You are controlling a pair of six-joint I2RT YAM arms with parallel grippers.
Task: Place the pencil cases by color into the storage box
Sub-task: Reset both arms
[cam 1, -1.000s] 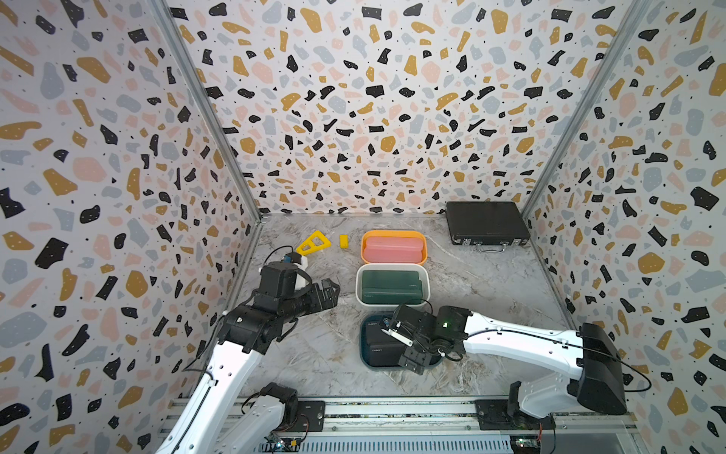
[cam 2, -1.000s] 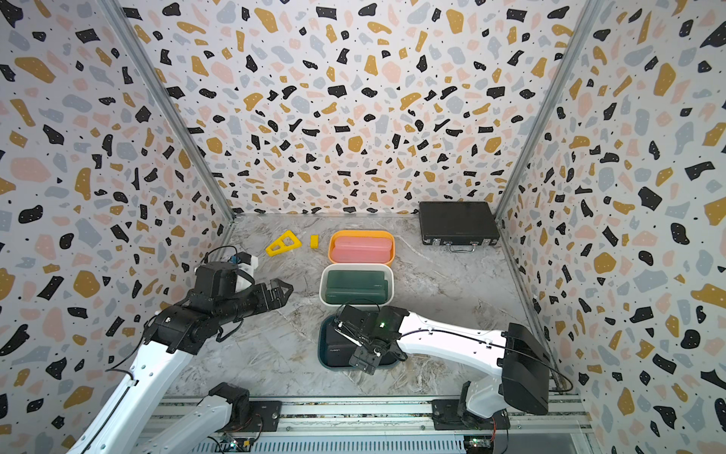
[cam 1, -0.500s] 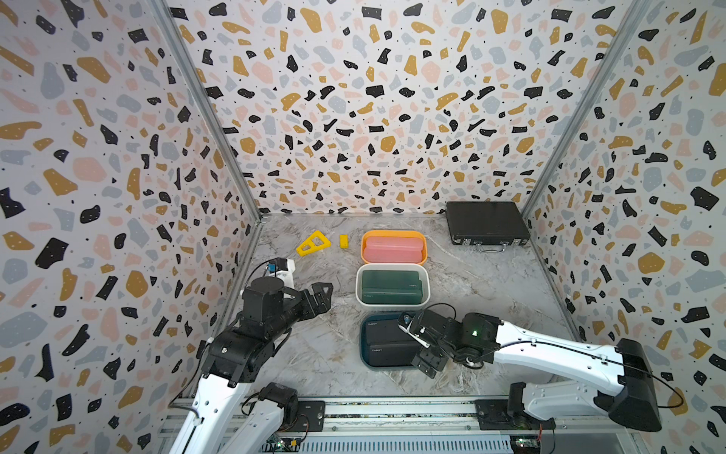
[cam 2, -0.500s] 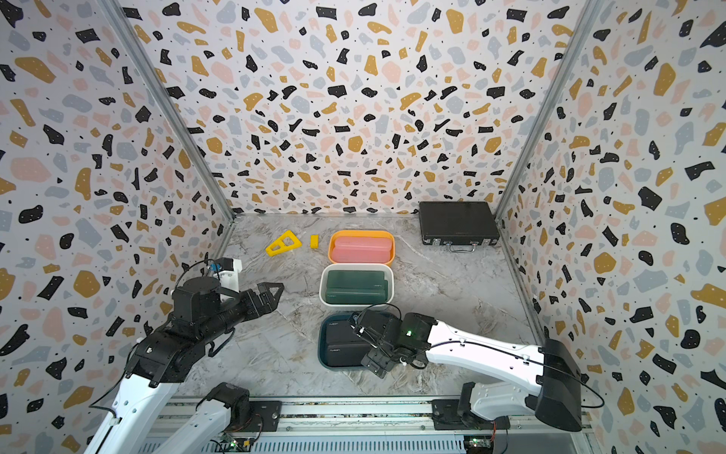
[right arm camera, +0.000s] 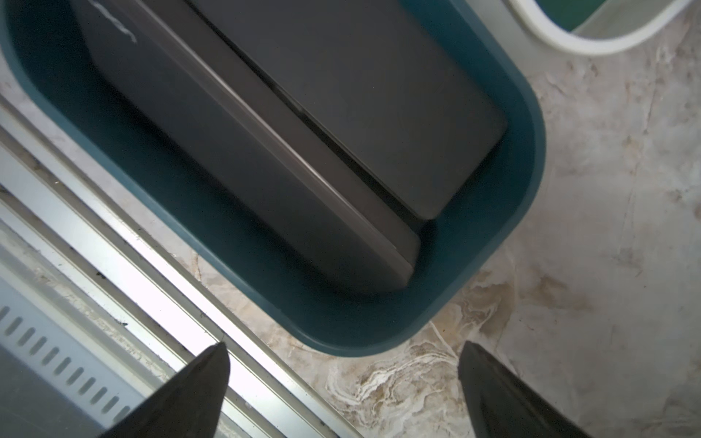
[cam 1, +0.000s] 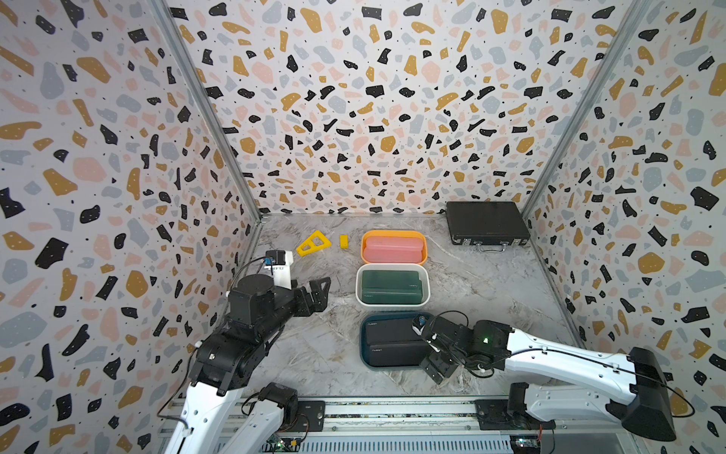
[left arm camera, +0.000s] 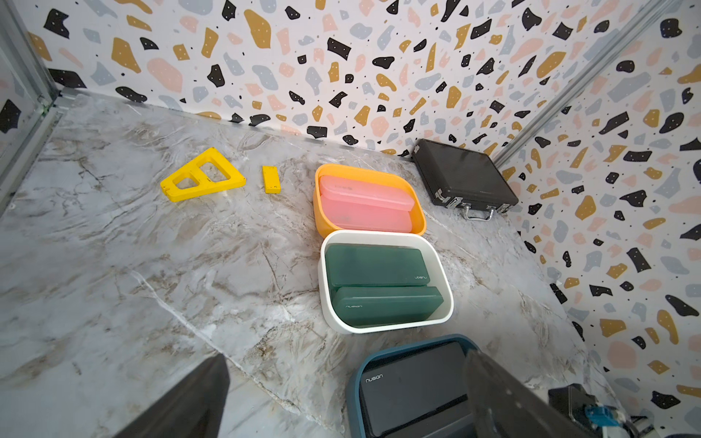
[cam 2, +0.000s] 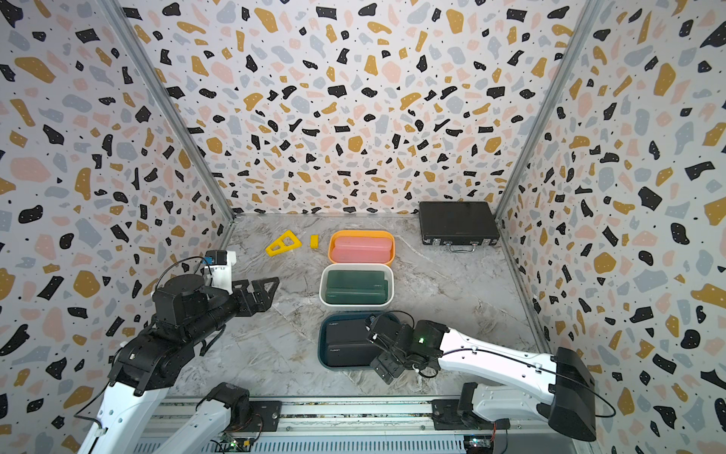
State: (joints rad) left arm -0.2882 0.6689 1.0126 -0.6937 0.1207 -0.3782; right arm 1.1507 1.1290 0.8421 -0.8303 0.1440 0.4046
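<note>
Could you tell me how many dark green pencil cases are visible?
2, both inside the white box: the far green case by the orange box, the near green case beside it. More may lie hidden underneath.

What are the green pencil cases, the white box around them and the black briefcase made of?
Green pencil cases: probably matte plastic or silicone; dull even surface, rounded corners. White box: likely smooth moulded plastic; slight sheen on the rim. Black briefcase: finely textured shell, perhaps leatherette or plastic; its latches and handle look like shiny metal.
</note>
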